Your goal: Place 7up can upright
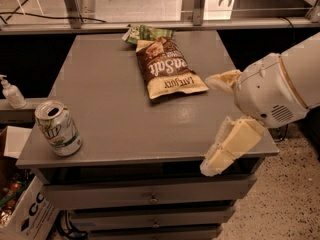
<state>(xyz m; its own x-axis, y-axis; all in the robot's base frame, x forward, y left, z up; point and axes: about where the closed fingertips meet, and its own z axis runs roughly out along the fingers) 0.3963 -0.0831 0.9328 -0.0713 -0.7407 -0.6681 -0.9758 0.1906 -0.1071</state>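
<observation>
The 7up can [58, 128] is silver-white with a green logo. It stands upright on its base near the front left corner of the grey table [125, 119], with its open top showing. My gripper [210, 125] is at the table's right front edge, far to the right of the can. Its two cream fingers [231, 145] are spread wide apart with nothing between them. The white arm body sits behind it at the right.
A brown-and-cream chip bag [170, 69] lies at the table's back middle, with a green bag [148, 34] behind it. A sanitiser bottle [11, 92] stands on a ledge at the left. A cardboard box [31, 215] sits on the floor by the drawers [150, 199].
</observation>
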